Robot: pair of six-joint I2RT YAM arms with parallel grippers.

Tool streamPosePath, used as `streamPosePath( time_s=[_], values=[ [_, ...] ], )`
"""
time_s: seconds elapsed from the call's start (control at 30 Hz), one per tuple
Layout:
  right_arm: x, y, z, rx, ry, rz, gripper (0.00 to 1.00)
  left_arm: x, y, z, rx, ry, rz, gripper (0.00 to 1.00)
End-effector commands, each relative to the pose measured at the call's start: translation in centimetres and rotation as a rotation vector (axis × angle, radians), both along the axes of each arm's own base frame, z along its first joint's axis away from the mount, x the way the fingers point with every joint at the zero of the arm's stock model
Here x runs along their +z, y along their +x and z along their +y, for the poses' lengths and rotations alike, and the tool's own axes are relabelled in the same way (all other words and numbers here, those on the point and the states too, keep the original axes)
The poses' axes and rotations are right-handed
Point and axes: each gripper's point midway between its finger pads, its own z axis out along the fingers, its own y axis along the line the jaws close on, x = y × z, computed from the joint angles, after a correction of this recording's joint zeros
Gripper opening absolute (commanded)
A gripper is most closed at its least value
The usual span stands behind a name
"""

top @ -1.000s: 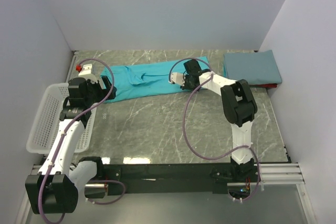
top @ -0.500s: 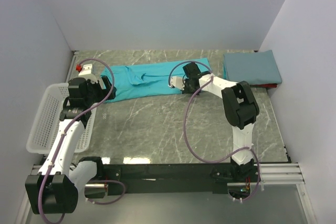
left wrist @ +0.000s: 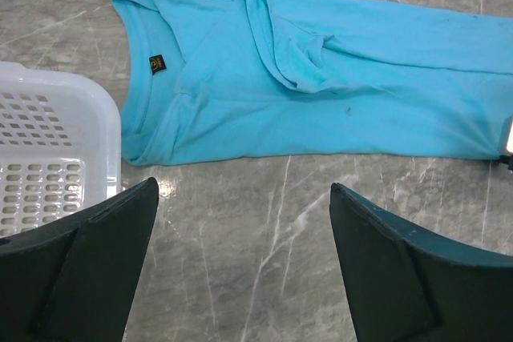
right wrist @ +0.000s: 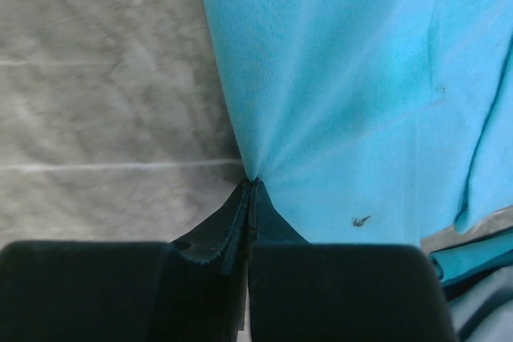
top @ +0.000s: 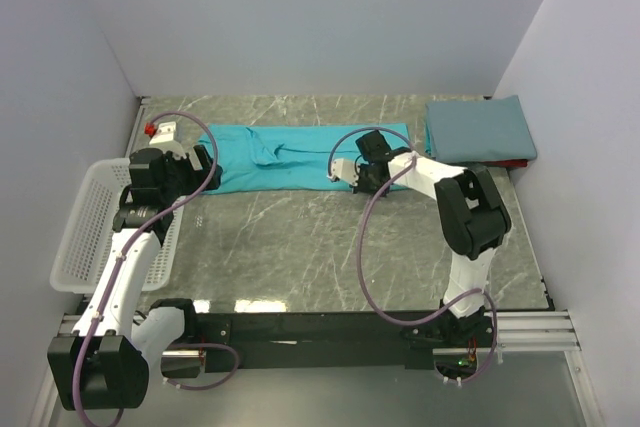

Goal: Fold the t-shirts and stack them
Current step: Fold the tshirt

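Marble table [top: 300,237], several shirts, one teal t-shirt [top: 290,155] laid out, one slate-blue t-shirt [top: 478,129] folded, one white basket [top: 85,227], right gripper [right wrist: 250,182] pinching teal edge, left gripper [left wrist: 242,190] spread wide

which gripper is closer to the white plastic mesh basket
Left. The left gripper hangs open beside the white mesh basket; the right gripper is far off, pinching the bright teal t-shirt.
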Motion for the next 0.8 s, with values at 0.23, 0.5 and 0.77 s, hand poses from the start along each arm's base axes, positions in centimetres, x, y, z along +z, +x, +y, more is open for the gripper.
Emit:
streamPosePath(
  time_s=[0.23,0.5,0.77],
  values=[
    [2.0,-3.2,-0.1,-0.052,0.079,0.03,0.0,3.1,0.5,-0.7,-0.041,-0.005,-0.09,0.93],
    [-0.9,-17.6,6.5,0.201,0.077,0.19,0.0,3.2,0.5,-0.9,-0.049,-0.012,-0.092,0.92],
    [4.5,-24.1,12.2,0.38,0.206,0.244,0.43,3.0,0.5,-0.9,-0.05,-0.011,-0.085,0.93]
  ],
)
